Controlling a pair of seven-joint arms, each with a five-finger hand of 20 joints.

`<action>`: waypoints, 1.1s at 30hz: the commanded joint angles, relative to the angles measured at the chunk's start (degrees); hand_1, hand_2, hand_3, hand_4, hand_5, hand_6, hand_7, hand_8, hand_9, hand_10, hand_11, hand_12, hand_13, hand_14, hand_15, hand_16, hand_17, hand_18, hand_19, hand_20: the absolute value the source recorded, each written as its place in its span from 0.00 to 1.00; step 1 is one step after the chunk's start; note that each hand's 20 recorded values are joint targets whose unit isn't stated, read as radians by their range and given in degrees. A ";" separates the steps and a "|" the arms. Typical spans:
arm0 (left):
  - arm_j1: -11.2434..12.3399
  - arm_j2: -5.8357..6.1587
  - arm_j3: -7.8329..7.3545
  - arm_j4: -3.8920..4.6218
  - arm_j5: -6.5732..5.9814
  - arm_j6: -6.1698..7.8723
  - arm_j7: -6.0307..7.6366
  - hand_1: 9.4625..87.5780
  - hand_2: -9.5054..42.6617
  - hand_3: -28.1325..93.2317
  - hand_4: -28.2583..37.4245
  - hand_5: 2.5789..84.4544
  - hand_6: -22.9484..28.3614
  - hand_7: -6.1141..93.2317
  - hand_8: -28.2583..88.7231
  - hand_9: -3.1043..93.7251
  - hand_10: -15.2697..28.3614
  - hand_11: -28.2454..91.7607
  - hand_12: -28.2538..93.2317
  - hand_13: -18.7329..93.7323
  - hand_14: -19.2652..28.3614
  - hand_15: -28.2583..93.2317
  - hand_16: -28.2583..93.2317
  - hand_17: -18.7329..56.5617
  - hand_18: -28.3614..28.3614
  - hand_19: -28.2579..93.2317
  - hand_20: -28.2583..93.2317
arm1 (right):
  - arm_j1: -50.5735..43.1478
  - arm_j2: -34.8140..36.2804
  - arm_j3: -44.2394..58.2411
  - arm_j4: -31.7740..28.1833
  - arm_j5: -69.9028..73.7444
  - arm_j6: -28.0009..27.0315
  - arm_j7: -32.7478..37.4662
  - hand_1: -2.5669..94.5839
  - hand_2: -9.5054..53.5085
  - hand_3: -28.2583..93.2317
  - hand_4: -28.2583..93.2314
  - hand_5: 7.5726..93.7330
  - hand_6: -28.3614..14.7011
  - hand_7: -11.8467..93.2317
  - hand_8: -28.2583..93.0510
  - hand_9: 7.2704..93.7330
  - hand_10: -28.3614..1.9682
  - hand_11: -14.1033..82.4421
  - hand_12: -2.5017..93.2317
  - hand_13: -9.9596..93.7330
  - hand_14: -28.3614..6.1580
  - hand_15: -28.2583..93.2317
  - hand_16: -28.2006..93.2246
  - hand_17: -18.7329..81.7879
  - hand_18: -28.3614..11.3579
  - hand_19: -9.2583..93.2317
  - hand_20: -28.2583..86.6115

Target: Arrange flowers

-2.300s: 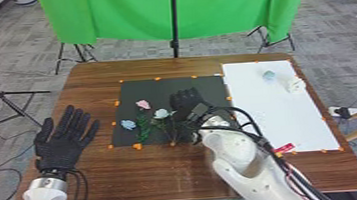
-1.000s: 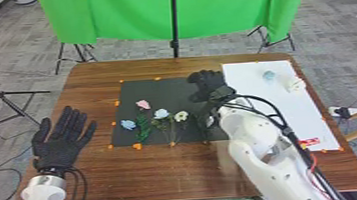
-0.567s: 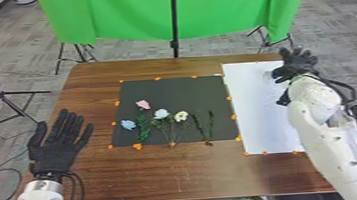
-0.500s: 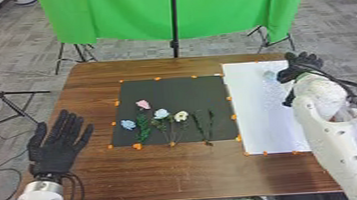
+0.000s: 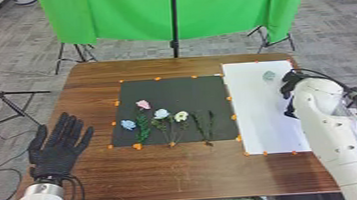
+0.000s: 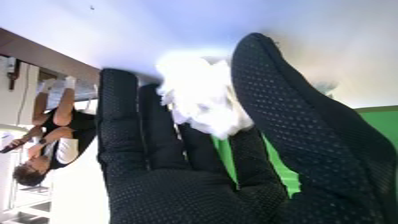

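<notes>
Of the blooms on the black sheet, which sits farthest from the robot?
The pink bloom: it sits beyond the blue one to its left and the two pale ones to its right.

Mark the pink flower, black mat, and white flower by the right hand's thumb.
Pink flower (image 5: 142, 104): head view, on its bloom.
Black mat (image 5: 170, 91): head view, bare far area.
White flower (image 6: 209, 107): right wrist view, petals.

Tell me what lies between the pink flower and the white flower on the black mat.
Between the pink flower and the white flower lies a pale blue flower, as the head view shows.
</notes>
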 commanded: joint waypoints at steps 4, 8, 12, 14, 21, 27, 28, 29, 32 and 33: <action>1.35 -0.92 0.15 0.50 0.61 -1.77 -1.47 0.23 0.44 0.85 0.00 0.53 0.61 0.25 0.15 0.44 0.69 0.46 0.34 0.46 0.75 0.66 0.17 0.17 0.78 0.56 0.37 | -2.61 1.76 -4.18 2.00 -0.60 19.56 1.58 0.70 0.00 0.80 0.00 0.62 0.68 0.61 0.22 0.63 0.55 0.51 0.50 0.71 0.68 0.68 0.55 0.63 0.37 0.95 0.44; 1.49 -0.86 0.05 0.37 0.39 -1.43 -1.09 0.23 0.44 0.84 0.00 0.53 0.61 0.25 0.15 0.44 0.69 0.45 0.34 0.46 0.75 0.66 0.17 0.17 0.78 0.56 0.37 | -2.77 3.13 -5.52 -1.32 0.92 22.15 -0.23 0.71 0.00 0.81 0.00 0.71 0.67 0.61 0.25 0.70 0.61 0.50 0.53 0.76 0.69 0.67 0.57 0.66 0.39 0.96 0.44; 1.63 -0.83 -0.22 0.15 0.52 -1.56 -1.07 0.23 0.44 0.84 0.00 0.53 0.61 0.25 0.15 0.44 0.69 0.45 0.34 0.45 0.75 0.65 0.17 0.17 0.78 0.56 0.37 | -4.29 5.65 -8.54 -9.89 1.50 24.59 -4.69 0.71 0.00 0.81 0.00 0.72 0.67 0.60 0.26 0.71 0.61 0.50 0.54 0.76 0.69 0.66 0.58 0.66 0.39 0.96 0.44; 1.55 -0.65 -0.15 0.37 0.71 -1.63 -1.13 0.23 0.44 0.84 0.00 0.53 0.61 0.25 0.15 0.44 0.69 0.45 0.34 0.45 0.75 0.65 0.17 0.17 0.78 0.56 0.37 | -4.42 7.07 -11.90 -14.56 2.28 24.74 -5.58 0.71 0.00 0.81 0.00 0.72 0.67 0.60 0.26 0.72 0.61 0.49 0.54 0.76 0.69 0.66 0.58 0.66 0.38 0.96 0.44; 1.30 -0.59 0.18 0.38 0.48 -0.45 -0.97 0.23 0.44 0.84 0.00 0.53 0.61 0.25 0.15 0.44 0.69 0.45 0.34 0.45 0.75 0.65 0.18 0.17 0.78 0.56 0.37 | -2.98 7.05 -21.79 -20.66 6.37 21.09 -10.16 0.70 0.00 0.82 0.00 0.71 0.66 0.59 0.29 0.72 0.56 0.46 0.56 0.75 0.66 0.66 0.59 0.61 0.28 0.96 0.49; 0.76 -0.30 0.98 0.33 0.87 1.27 -1.40 0.24 0.44 0.84 0.00 0.53 0.61 0.25 0.15 0.44 0.69 0.46 0.34 0.45 0.75 0.65 0.18 0.17 0.78 0.56 0.37 | 0.17 7.34 -29.17 -17.53 3.13 17.87 -13.88 0.69 0.00 0.82 0.00 0.69 0.64 0.58 0.27 0.71 0.54 0.45 0.55 0.74 0.64 0.67 0.58 0.61 0.27 0.96 0.51; 0.66 -0.13 1.09 0.21 1.11 2.56 -1.68 0.24 0.44 0.84 0.00 0.53 0.61 0.25 0.15 0.44 0.69 0.46 0.34 0.45 0.75 0.65 0.18 0.17 0.78 0.56 0.37 | 0.38 7.29 -29.62 -17.15 2.25 17.47 -14.47 0.68 0.00 0.82 0.00 0.68 0.64 0.57 0.26 0.71 0.55 0.45 0.54 0.73 0.64 0.67 0.58 0.61 0.27 0.96 0.52; 0.52 0.01 1.18 -0.06 0.73 4.42 -1.63 0.24 0.45 0.84 0.00 0.54 0.61 0.25 0.15 0.44 0.69 0.46 0.34 0.45 0.75 0.65 0.18 0.17 0.78 0.56 0.37 | 0.64 7.24 -30.13 -16.91 1.63 17.34 -14.81 0.68 0.00 0.82 0.00 0.68 0.64 0.56 0.25 0.71 0.55 0.45 0.54 0.73 0.64 0.67 0.58 0.61 0.26 0.96 0.52; 0.73 0.18 1.05 -0.20 0.55 4.75 -1.18 0.24 0.45 0.85 0.00 0.54 0.61 0.26 0.15 0.45 0.70 0.46 0.34 0.45 0.75 0.65 0.18 0.17 0.78 0.56 0.37 | 0.66 7.37 -30.94 -17.31 0.24 16.53 -15.47 0.68 0.00 0.82 0.00 0.66 0.63 0.55 0.24 0.71 0.55 0.44 0.54 0.73 0.64 0.67 0.58 0.61 0.25 0.96 0.52; 0.79 0.20 1.01 -0.34 0.61 5.27 -1.03 0.24 0.45 0.85 0.00 0.54 0.61 0.26 0.15 0.45 0.70 0.46 0.34 0.45 0.75 0.65 0.18 0.17 0.78 0.56 0.37 | 0.33 7.45 -30.97 -17.66 0.03 15.88 -15.61 0.68 0.00 0.82 0.00 0.66 0.63 0.55 0.24 0.71 0.55 0.44 0.54 0.73 0.64 0.67 0.58 0.61 0.25 0.96 0.52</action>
